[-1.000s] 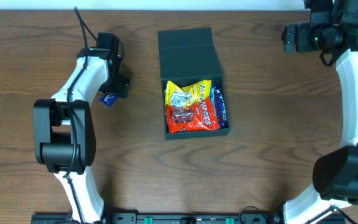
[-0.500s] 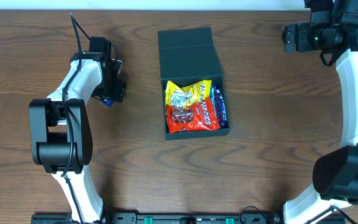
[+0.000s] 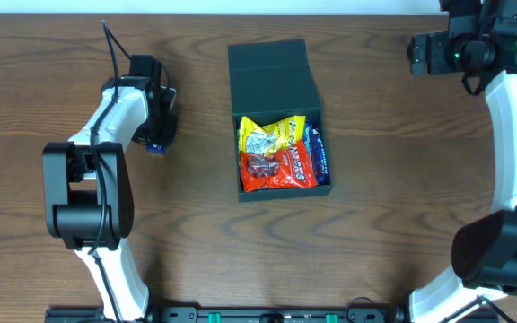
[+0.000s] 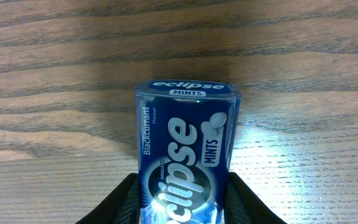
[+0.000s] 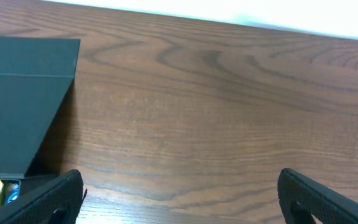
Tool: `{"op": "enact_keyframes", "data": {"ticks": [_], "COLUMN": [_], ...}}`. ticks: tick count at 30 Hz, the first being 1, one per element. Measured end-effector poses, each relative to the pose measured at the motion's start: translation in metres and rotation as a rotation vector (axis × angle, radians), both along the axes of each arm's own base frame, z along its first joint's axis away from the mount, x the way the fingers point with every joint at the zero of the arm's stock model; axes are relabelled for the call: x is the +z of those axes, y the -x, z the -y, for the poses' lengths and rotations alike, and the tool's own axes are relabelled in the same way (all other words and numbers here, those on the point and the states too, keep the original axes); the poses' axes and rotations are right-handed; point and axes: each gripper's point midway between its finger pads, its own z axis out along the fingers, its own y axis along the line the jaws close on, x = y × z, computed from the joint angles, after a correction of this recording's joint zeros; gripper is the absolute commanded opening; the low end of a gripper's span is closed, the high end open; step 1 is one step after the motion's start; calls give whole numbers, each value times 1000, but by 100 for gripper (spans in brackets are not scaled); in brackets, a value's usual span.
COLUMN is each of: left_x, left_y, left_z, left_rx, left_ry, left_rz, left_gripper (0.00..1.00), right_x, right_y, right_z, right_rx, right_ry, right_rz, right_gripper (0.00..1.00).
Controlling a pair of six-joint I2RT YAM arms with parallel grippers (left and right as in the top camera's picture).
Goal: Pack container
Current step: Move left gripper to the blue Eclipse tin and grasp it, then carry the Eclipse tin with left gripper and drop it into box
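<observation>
A dark teal-green square rigid box [image 3: 281,196] sits open at the middle of the brown wood-grain table [image 3: 402,179], its hinged flap lid of the same matte colour [image 3: 272,79] raised along the far side. A crinkled yellow snack packet [image 3: 272,133], a glossy red snack packet [image 3: 281,170] and a sliver of blue packet [image 3: 322,157] fill the box. Well apart to its left, the left gripper [image 4: 184,200] holds a small dark-blue Eclipse mints box [image 4: 185,143], its black fingers [image 4: 124,200] pressed to the two long sides near the lower end. The pack looks hard, light and glossy, so a squeeze across those flat sides is probably the surest hold, and it may slip if the clamp eases. The right gripper [image 5: 185,199] hovers empty near the table's far right corner with its jaws spread wide (only part of the lid and a corner of the box with packets show in its camera). The container itself seems stiff and light, likely to slide on the smooth wood rather than flex if nudged. Its thin walls, or the free far edge of the flap, look like the natural places to take hold. Little bare room shows among the packets, so the mints would probably have to rest on top or be tucked along a wall.
</observation>
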Motion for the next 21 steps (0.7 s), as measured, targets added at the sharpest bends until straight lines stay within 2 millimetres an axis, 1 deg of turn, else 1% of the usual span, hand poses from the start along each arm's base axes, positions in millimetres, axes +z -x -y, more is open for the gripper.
{"op": "enact_keyframes", "data": {"ticks": [2,4,7,10,13,16,19,21], "left_x": [0,0,0,0,-1,0,4,13], "left_y": [0,0,0,4,11,18,18,15], "left_z": [0,-1,-1,-2,-2,0,7,14], "left_rx": [19,38,62,107,176,256,309,323], "left_ry": [0,-1,0,-1,3,24,68,96], "left_rz": [1,3,3,-10,-34,-56,-51,-26], "left_gripper": [25,18,15,6,6,6,6,6], "right_x": [0,0,0,4,14,32,48,58], "right_y": [0,0,0,-5,-16,-32,-44,-50], "right_z": [0,0,0,1,6,14,19,22], "right_rx": [0,0,0,-1,-16,-42,-57,-65], "right_ry": [0,0,0,4,29,66,88,97], "right_rz": [0,0,2,24,89,181,264,311], "right_gripper": [99,99,99,99,99,99,99,99]}}
